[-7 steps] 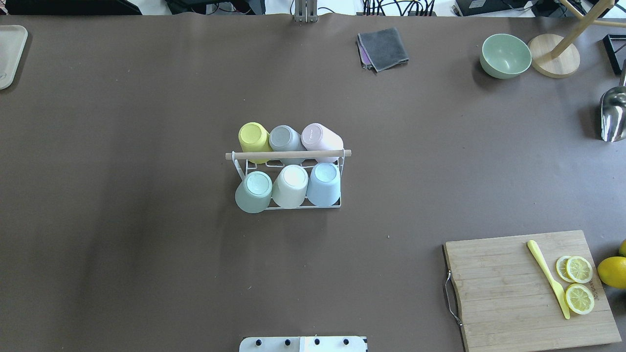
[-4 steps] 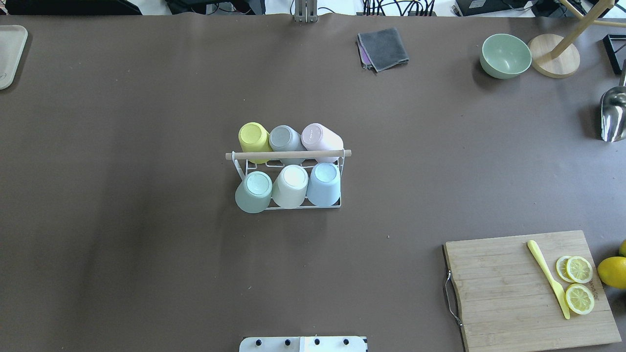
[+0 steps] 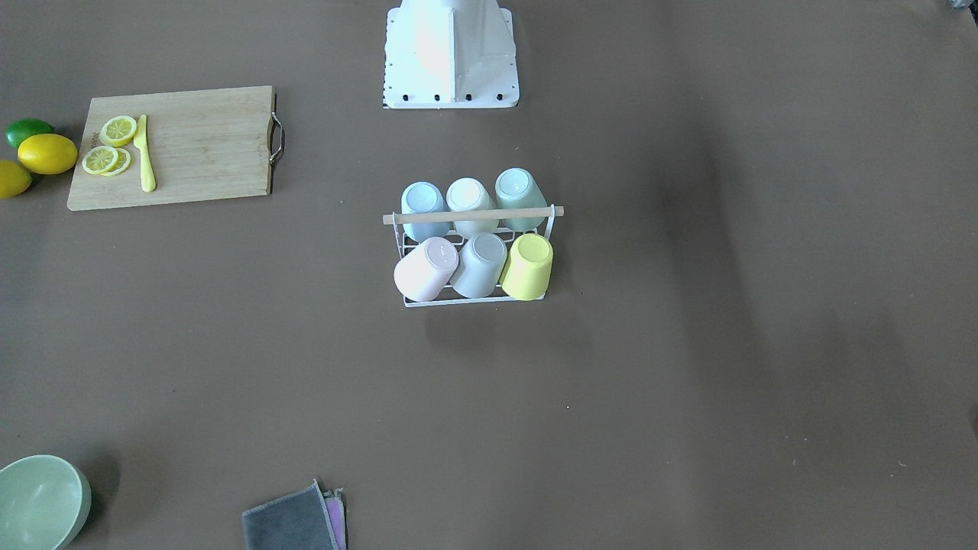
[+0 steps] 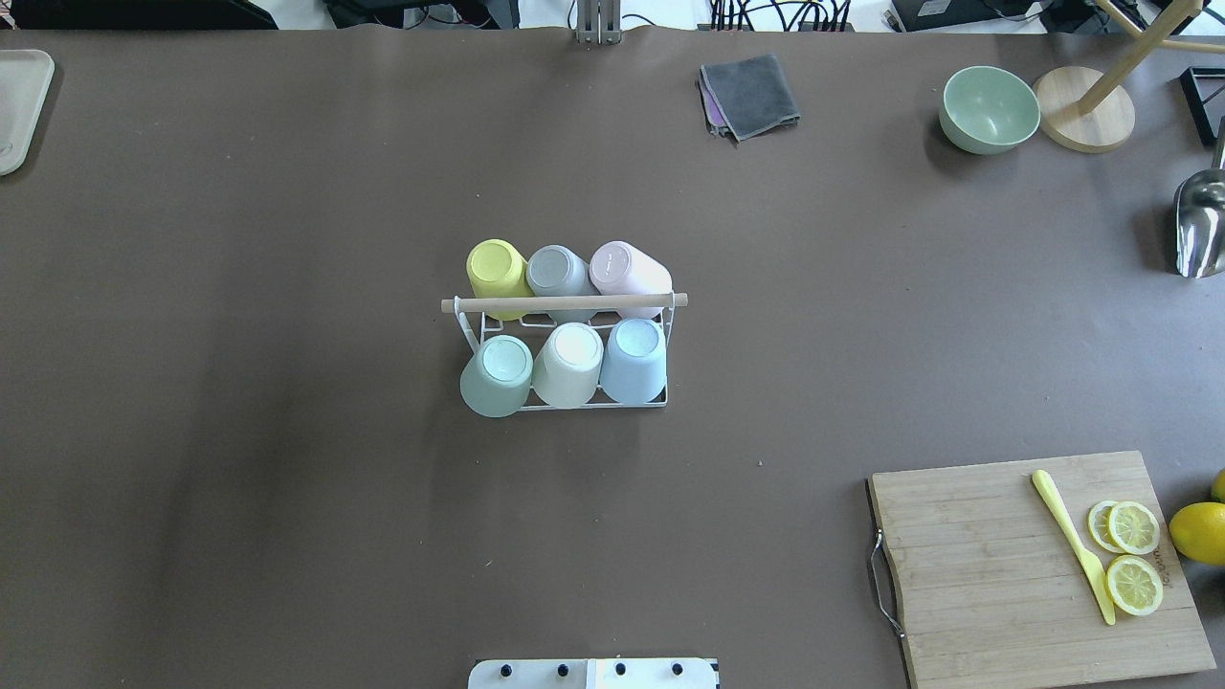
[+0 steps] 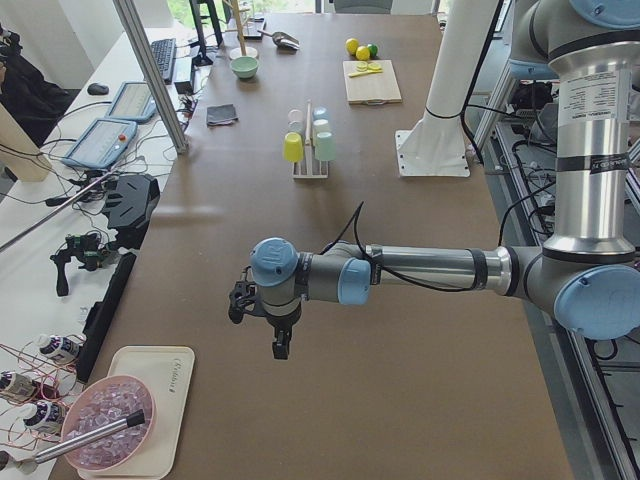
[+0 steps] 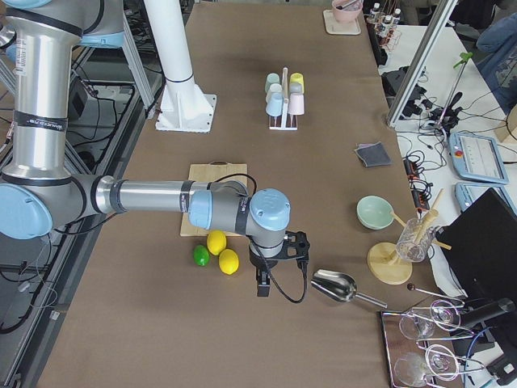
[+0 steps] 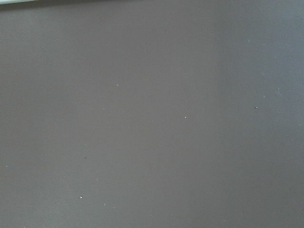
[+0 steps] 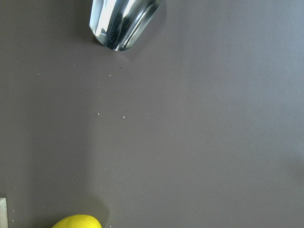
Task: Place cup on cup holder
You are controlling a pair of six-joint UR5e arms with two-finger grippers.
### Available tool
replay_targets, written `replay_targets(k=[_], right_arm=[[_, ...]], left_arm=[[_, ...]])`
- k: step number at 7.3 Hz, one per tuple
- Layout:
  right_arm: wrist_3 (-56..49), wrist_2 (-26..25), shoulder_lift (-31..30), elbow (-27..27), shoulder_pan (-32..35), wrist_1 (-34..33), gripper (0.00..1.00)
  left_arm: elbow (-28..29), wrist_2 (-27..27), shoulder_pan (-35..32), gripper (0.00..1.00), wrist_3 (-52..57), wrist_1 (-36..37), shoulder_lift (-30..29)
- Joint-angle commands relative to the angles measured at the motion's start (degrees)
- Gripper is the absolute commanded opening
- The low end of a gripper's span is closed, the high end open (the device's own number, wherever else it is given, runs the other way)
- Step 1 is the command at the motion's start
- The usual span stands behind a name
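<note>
The white wire cup holder with a wooden rod across its top stands mid-table; it also shows in the front-facing view. Its far row holds a yellow cup, a grey cup and a pink cup. Its near row holds a green cup, a cream cup and a blue cup. All are upside down. My left gripper hovers over bare table far to the left. My right gripper hangs far to the right, near the lemons. I cannot tell whether either is open or shut.
A wooden cutting board with lemon slices and a yellow knife lies near right, a lemon beside it. A green bowl, a grey cloth, a metal scoop and a pale tray sit along the far side.
</note>
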Motion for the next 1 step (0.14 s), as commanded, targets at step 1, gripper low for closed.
replay_targets(k=[1], right_arm=[[0.0, 0.0, 0.0, 0.1, 0.0, 0.0, 1.00]], left_arm=[[0.0, 0.0, 0.0, 0.98, 0.0, 0.0, 0.0]])
